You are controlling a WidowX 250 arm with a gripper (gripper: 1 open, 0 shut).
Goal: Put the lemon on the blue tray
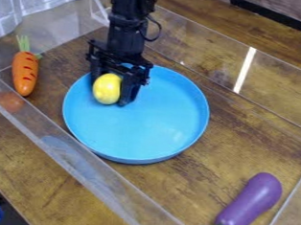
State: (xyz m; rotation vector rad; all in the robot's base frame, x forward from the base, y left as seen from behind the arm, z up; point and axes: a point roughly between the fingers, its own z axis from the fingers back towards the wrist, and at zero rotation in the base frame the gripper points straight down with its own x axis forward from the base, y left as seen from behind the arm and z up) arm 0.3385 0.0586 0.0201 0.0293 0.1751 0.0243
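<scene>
The yellow lemon (pixel 106 88) is held between the black fingers of my gripper (pixel 113 83), which is shut on it. It hangs at the back left part of the round blue tray (pixel 153 124), close to the rim. I cannot tell whether the lemon touches the tray floor. The black arm rises straight up from the gripper toward the top of the view.
An orange carrot (pixel 26 70) lies on the wooden table at the left. A purple eggplant (pixel 249 205) lies at the bottom right. A transparent plastic barrier (pixel 61 143) runs around the work area, close to the tray's left and front sides.
</scene>
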